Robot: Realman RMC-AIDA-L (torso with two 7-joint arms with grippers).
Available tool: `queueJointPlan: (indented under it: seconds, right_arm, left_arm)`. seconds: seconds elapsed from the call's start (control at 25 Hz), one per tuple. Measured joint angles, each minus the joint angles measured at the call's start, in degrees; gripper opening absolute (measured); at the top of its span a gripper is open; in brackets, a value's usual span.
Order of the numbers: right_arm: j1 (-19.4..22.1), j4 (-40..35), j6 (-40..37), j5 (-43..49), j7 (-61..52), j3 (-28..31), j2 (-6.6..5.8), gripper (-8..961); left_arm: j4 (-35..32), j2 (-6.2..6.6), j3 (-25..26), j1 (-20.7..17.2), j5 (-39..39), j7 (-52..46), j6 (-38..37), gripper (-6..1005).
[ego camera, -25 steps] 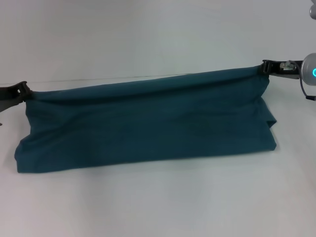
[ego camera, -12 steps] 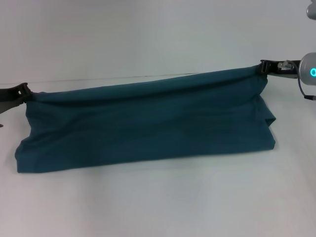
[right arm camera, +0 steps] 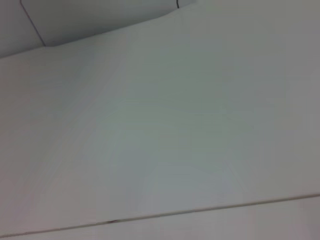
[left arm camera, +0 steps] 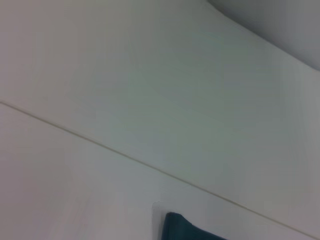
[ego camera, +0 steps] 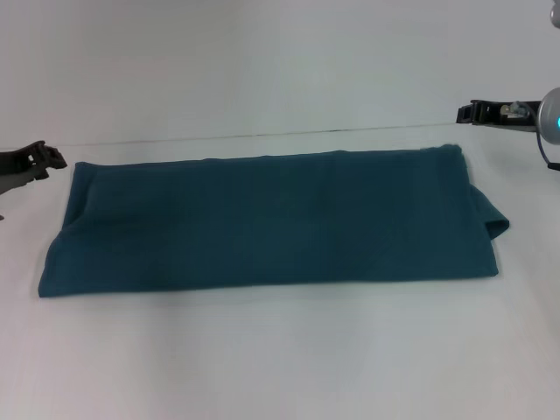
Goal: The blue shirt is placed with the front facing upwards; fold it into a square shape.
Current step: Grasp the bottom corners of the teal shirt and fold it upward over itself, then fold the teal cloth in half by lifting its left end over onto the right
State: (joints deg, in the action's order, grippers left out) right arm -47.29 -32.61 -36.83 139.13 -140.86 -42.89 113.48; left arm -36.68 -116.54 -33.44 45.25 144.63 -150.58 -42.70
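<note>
The blue shirt point(ego camera: 271, 219) lies flat on the white table as a long teal band folded lengthwise, plain side up, no lettering showing. A small flap of it point(ego camera: 493, 220) sticks out at the right end. My left gripper point(ego camera: 51, 157) hovers open just off the shirt's far left corner, holding nothing. Above and just beyond the far right corner, my right gripper point(ego camera: 464, 112) is open and apart from the cloth. In the left wrist view only a corner of the shirt point(left arm camera: 186, 228) shows. The right wrist view holds bare table.
The white table point(ego camera: 280, 350) runs wide in front of the shirt. A thin seam line point(ego camera: 262, 136) crosses the table just behind the shirt's far edge.
Both grippers have let go of the raised far edge. The shirt has dropped and now lies flat, and both grippers stand slightly clear of its corners.
</note>
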Motion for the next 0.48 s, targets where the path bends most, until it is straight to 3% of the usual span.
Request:
queueJointPlan:
  seconds: [0.28, 0.4, 0.48]
  right_arm:
    - [0.1, -0.1, -1.1, -0.4, -0.7, 0.7, -2.13, 368]
    - [0.8, -0.9, -4.6, -2.1, -0.7, 1.7, -3.19, 434]
    - [2.3, -2.2, -9.2, -6.5, 2.4, 2.9, -3.62, 487]
  left_arm:
    - [-0.1, 0.12, 0.0, -0.3, -0.4, -0.8, -0.2, 290]
    - [-0.6, 0.16, 0.0, -0.8, -1.0, -0.9, -0.9, 490]
    - [-1.1, 0.24, 0.1, -1.6, -2.8, -0.8, -2.1, 564]
